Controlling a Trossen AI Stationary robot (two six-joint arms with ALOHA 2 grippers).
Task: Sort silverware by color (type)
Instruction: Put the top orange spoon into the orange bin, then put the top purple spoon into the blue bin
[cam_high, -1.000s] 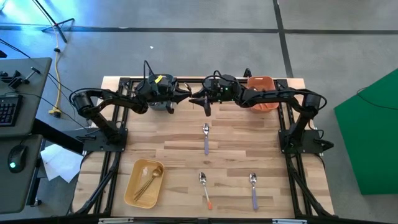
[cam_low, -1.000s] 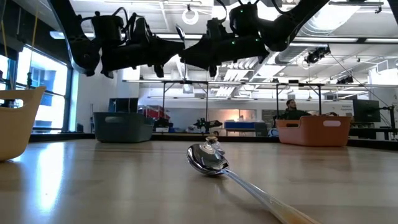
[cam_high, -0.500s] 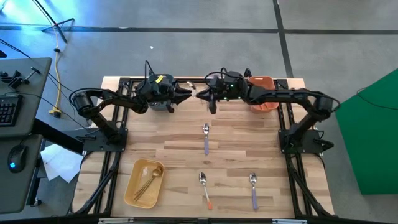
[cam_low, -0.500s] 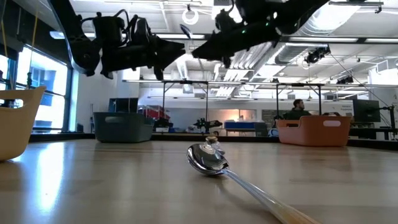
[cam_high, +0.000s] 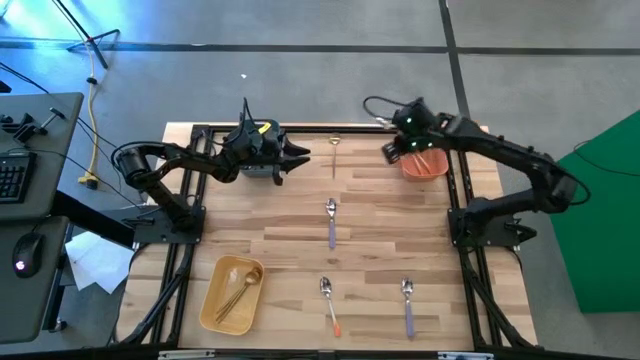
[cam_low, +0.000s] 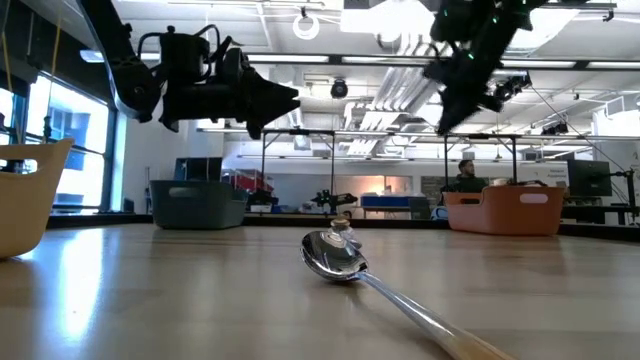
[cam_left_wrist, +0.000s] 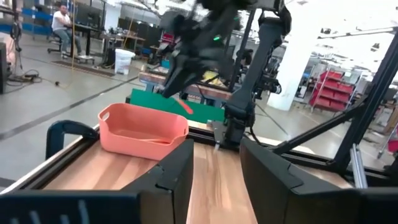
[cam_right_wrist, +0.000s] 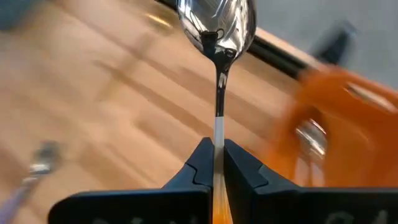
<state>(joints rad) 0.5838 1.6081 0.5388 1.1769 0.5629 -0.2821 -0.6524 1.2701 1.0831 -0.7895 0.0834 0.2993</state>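
My right gripper (cam_high: 396, 151) hangs over the left edge of the orange bin (cam_high: 424, 163) at the table's far right. It is shut on an orange-handled spoon (cam_right_wrist: 217, 25). My left gripper (cam_high: 296, 155) is open and empty, level above the grey bin (cam_high: 262, 168) at the far middle; its fingers (cam_left_wrist: 177, 174) point toward the orange bin (cam_left_wrist: 143, 127). On the table lie a purple-handled spoon (cam_high: 331, 222), an orange-handled spoon (cam_high: 329, 303) and another purple-handled spoon (cam_high: 407, 303). Gold pieces lie in the yellow bin (cam_high: 232, 292). My right gripper pinches the spoon's handle (cam_right_wrist: 218, 134) between its two fingers, where silver turns to orange. The handle lies along the fingers and the bowl (cam_right_wrist: 217, 22) sticks out past the fingertips. The spoon is lifted clear of the table and the bin.
A thin gold piece (cam_high: 335, 148) lies at the far edge between the two grippers. In the low view the nearest spoon (cam_low: 335, 255) lies close in front, with the grey bin (cam_low: 197, 205), the orange bin (cam_low: 505, 210) and the yellow bin (cam_low: 25, 195) around it. People sit in the room behind.
My right gripper has drawn away from my left gripper and gone toward the table's right edge, slightly down, to the orange bin, carrying the orange-handled spoon. It has turned as it went.
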